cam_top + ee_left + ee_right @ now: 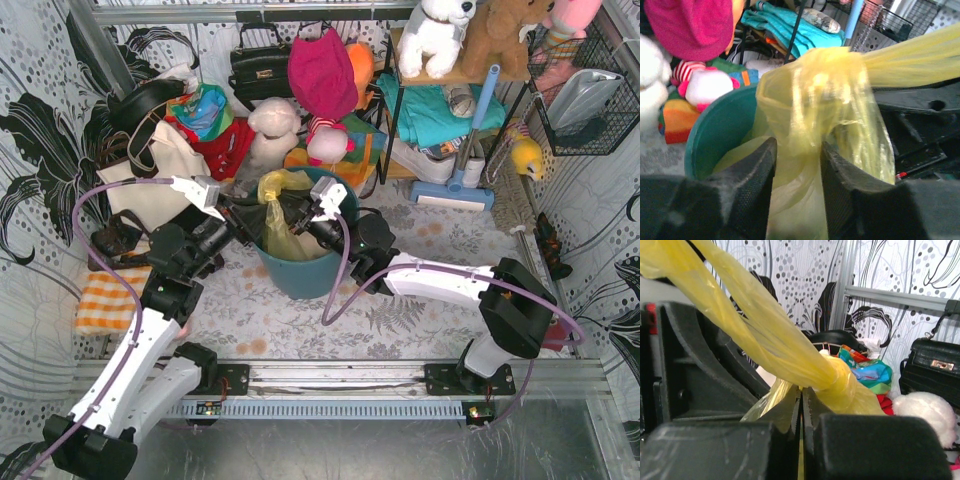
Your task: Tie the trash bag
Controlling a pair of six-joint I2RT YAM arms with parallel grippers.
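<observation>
The yellow-green trash bag (280, 225) sits in the teal bin (300, 270), with its top gathered into a twisted knot (837, 382). The knot also shows in the left wrist view (825, 80), with a tail of plastic stretched to the right. My left gripper (797, 147) is at the bin's left rim with its jaws apart, and loose bag plastic hangs between the fingers (752, 172). My right gripper (801, 395) is shut on a thin fold of the bag just below the knot. In the top view the left gripper (250, 213) and the right gripper (292, 213) meet over the bin.
A cream tote bag (150, 175) and an orange checked cloth (110, 300) lie to the left. Plush toys (272, 135), a black handbag (262, 65) and a red hat (322, 75) crowd the back. A blue broom and dustpan (455, 185) stand by a shelf at the right.
</observation>
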